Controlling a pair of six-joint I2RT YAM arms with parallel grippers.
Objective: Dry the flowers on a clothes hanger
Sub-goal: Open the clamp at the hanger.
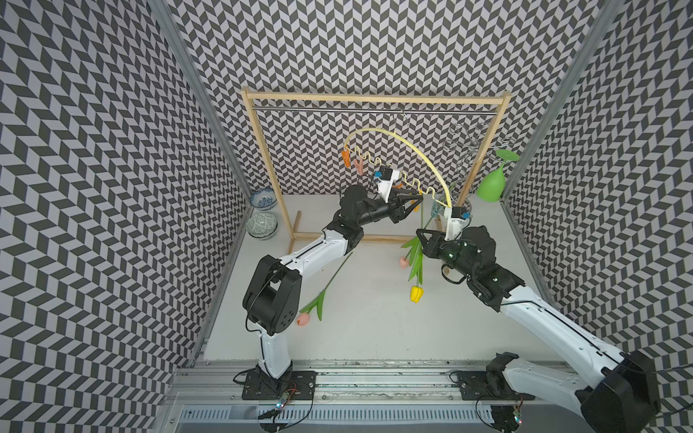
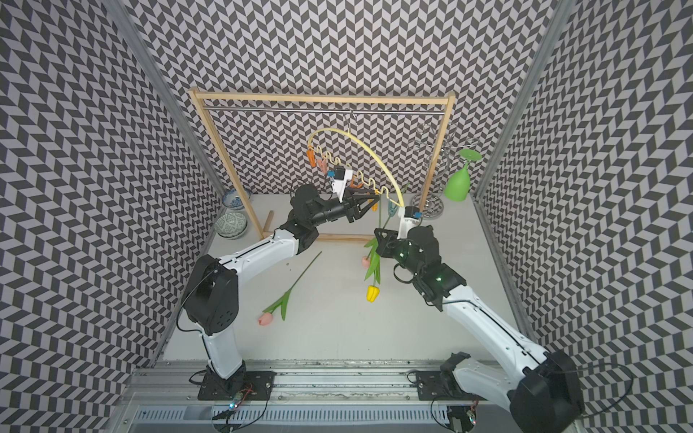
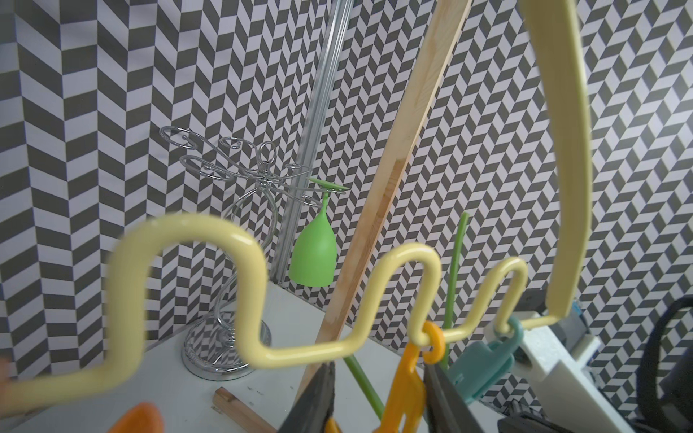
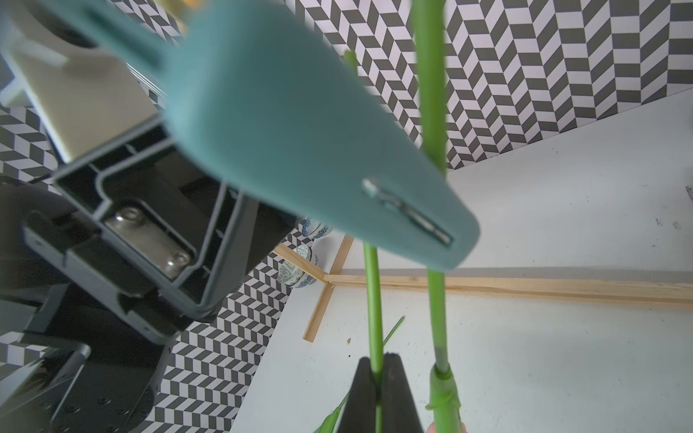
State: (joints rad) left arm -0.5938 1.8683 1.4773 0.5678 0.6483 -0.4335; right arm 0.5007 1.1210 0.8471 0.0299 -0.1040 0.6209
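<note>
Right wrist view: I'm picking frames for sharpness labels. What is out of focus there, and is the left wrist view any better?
Right wrist view: the teal clothespin looms close and blurred, while the green stem beyond it is sharp. Left wrist view: the nearest loop of the clothes hanger is smeared, yet the green glass is crisp.

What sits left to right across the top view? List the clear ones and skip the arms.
Grey patterned bowl → loose pink tulip → yellow tulip → green glass.
</note>
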